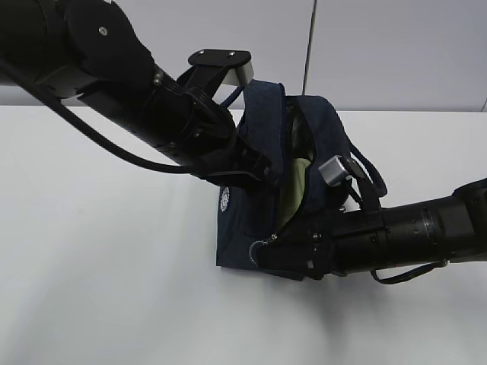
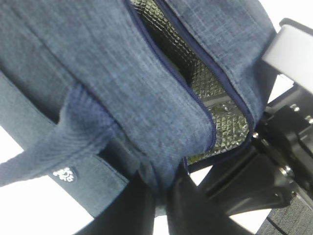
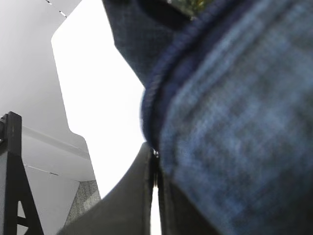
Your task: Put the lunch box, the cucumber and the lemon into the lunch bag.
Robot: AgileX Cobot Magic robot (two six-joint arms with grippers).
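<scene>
The navy lunch bag (image 1: 236,228) stands on the white table, its top gaping open. Inside it, the quilted foil lining shows a greenish sheen. The cucumber and the lemon are hidden. My left gripper (image 1: 266,171) comes from the upper left and is shut on a fold of the bag's fabric (image 2: 166,147) by the zipper edge; the pinched cloth sits between the left gripper's (image 2: 164,178) fingers. My right gripper (image 1: 272,239) reaches in from the right, shut on the bag's lower front corner beside the metal ring pull (image 1: 257,247). In the right wrist view the right gripper (image 3: 155,156) has its dark tips against the fabric.
Silver quilted lining (image 2: 195,73) shows inside the open bag. A loop handle (image 2: 73,132) hangs on the left side, and another strap (image 1: 369,179) drapes over the right arm. Bare white table (image 1: 99,266) lies to the left and in front; a pale wall stands behind.
</scene>
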